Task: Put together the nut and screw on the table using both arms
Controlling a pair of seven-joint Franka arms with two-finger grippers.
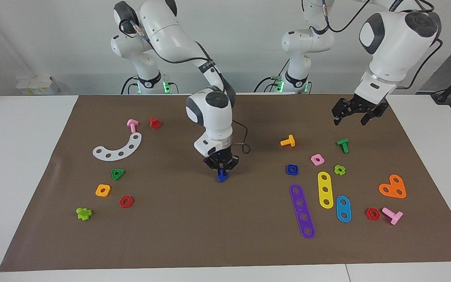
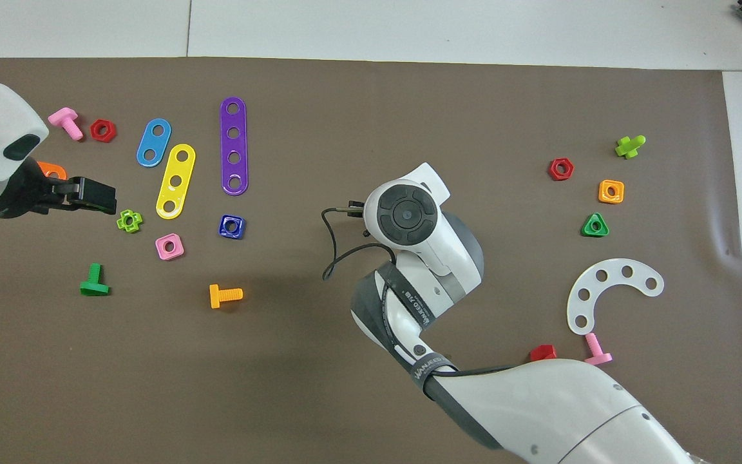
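We see the right arm [image 1: 178, 43] reach from its base out over the middle of the brown mat [image 1: 225, 235], elbow high, forearm sloping down, wrist bent so the hand points straight down. The right gripper [image 1: 221, 169] hangs low over the mat's centre, fingertips pinched on the dark-blue screw [image 1: 222, 176]; triangular head down, shaft up between the fingers. We cannot tell if the head touches the mat. In the overhead view the right wrist housing [image 2: 406, 212] covers both the gripper and the screw.

The left arm [image 1: 397, 35] is folded high at its own end of the table, forearm dropping steeply, hand pointing straight down. The left gripper [image 1: 351, 113] is in the air over the mat near the green screw [image 1: 343, 145], jaws spread wide, nothing in them. In the overhead view the left gripper [image 2: 91, 196] is just beside the lime cross nut [image 2: 129, 221], partly covering the orange heart plate [image 2: 53, 171].

The dark-blue square nut [image 1: 292, 169] lies flat on the mat toward the left arm's end, hole up, free of both grippers. It lies just beside the end of the purple four-hole strip [image 1: 302, 211], near the pink square nut [image 1: 317, 159] and the orange screw [image 1: 288, 141], well apart from the held screw. The white table [image 1: 22, 156] shows around the mat.
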